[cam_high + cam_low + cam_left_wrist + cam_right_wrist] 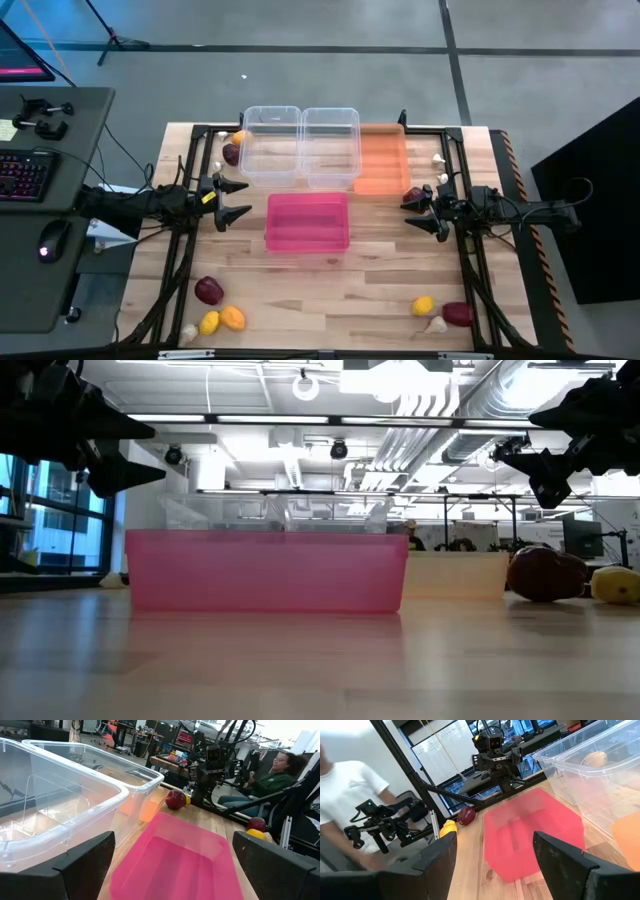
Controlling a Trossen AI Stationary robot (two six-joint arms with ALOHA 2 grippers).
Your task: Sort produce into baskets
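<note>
Produce lies loose at the tabletop corners, none yet in the four baskets grouped centrally for either arm's reach. My left end effector and right end effector hover open and empty, flanking the pink one.

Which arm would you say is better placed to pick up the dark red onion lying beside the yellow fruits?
Left, probably: the onion lies on the left end effector's side, across from the right end effector.
</note>
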